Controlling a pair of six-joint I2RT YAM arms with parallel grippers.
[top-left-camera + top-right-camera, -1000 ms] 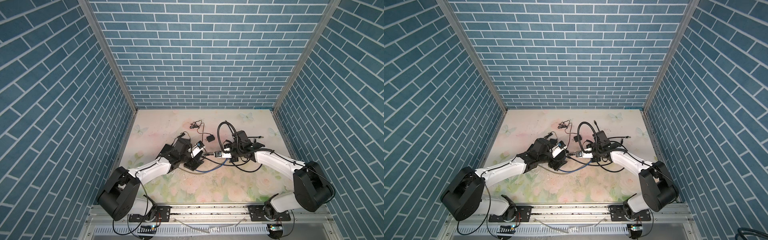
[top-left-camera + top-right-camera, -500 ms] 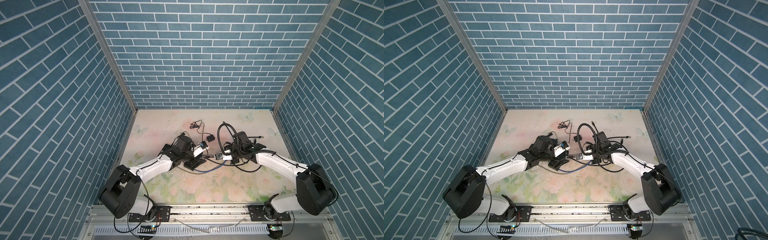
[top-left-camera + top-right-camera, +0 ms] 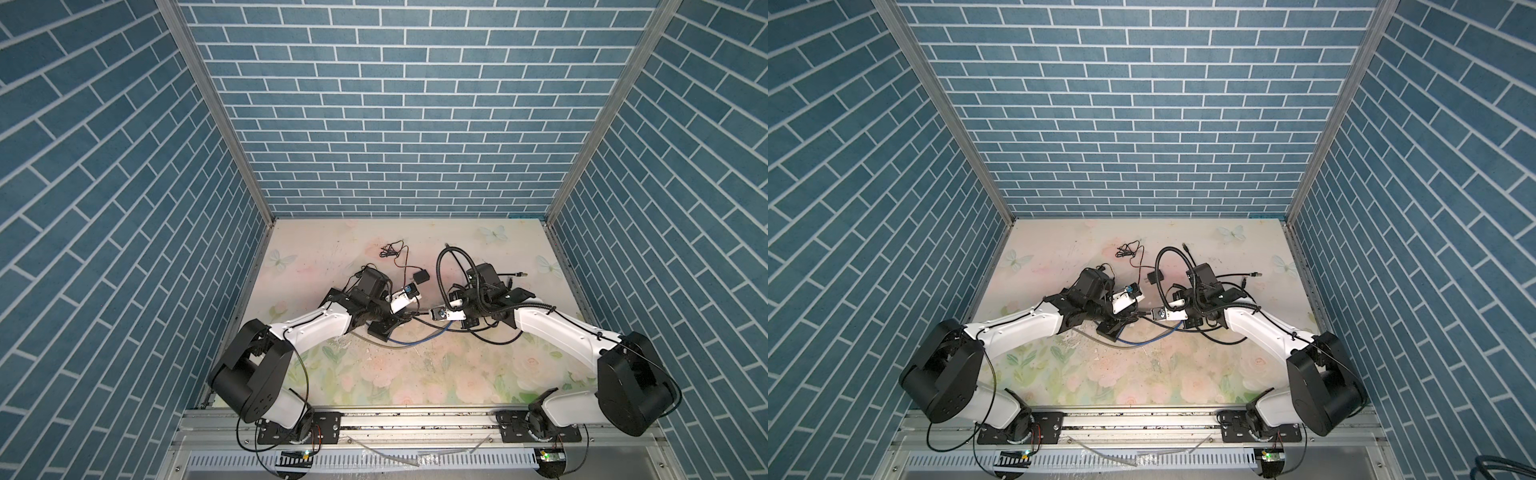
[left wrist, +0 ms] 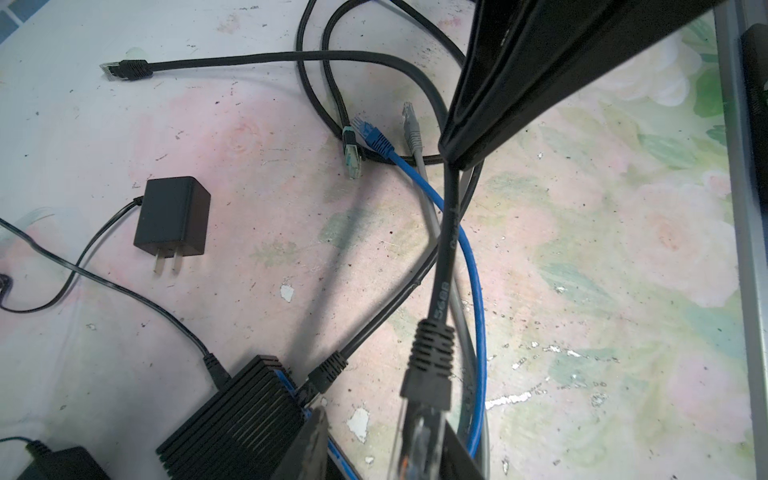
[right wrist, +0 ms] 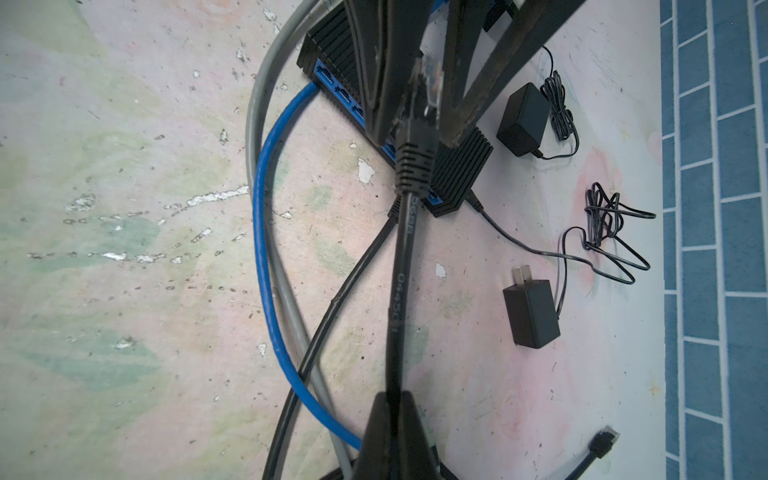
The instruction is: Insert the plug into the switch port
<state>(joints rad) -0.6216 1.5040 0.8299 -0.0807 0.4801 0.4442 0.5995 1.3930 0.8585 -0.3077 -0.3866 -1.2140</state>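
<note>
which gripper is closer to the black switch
Left. The left gripper hangs over the switch's blue port side, with the plug between its jaws. The right gripper sits farther back along the black cable, shut on it.

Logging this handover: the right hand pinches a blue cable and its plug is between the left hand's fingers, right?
Not blue: in the right wrist view the right hand pinches a black cable, its plug between the fingers of the left hand. The blue cable lies on the table.

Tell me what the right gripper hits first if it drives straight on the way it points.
Probably the table top or a cable lying on it; it points steeply down, and the plug between the fingers of the left gripper is off to the side.
</note>
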